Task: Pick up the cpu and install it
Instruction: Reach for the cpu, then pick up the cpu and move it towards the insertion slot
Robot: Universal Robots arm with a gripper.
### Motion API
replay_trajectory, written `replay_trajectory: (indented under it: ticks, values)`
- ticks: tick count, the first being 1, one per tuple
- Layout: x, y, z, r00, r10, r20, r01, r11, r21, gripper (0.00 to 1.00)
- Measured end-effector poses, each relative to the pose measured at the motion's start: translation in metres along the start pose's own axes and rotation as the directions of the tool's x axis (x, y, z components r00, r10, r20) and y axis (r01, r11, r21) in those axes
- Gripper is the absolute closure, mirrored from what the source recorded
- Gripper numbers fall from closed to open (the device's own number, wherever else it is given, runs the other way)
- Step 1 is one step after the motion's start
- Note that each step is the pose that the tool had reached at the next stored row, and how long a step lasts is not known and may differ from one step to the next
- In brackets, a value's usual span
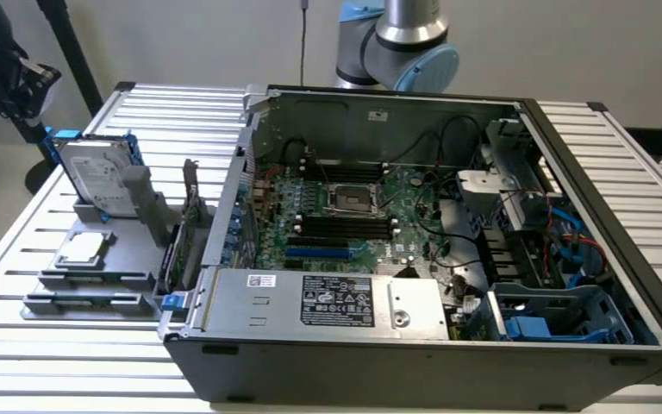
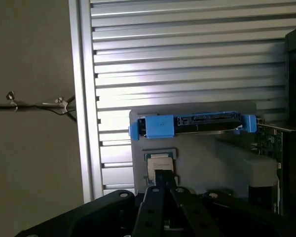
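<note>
The cpu (image 1: 82, 250), a small flat silver square with a pale rim, lies on a grey holder (image 1: 90, 280) on the slatted table, at the exterior view's left of the open computer case (image 1: 423, 345). In the wrist view the cpu (image 2: 159, 160) lies flat just past my gripper (image 2: 163, 174). The black fingers (image 2: 155, 190) are shut against each other with nothing between them, and they stand well above the holder. The empty socket (image 1: 352, 200) sits in the middle of the green motherboard inside the case.
A silver hard drive in a blue frame (image 1: 99, 177) stands upright on the same holder, behind the cpu, and shows as the hard drive (image 2: 197, 123). A silver power supply with a black label (image 1: 331, 302) lines the case's near side. The arm's base (image 1: 400, 43) rises behind the case.
</note>
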State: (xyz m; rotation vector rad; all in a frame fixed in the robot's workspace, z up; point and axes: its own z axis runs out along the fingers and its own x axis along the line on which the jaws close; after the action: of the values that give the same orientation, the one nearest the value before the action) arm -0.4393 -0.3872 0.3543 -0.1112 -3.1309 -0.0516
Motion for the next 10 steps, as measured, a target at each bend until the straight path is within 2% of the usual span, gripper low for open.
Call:
replay_trajectory:
  ticks: [10]
  values:
    - [0.0001,0.0000,0.0000,1.0000,0.000,-0.0001,0.000,1.0000,0.0000,0.89]
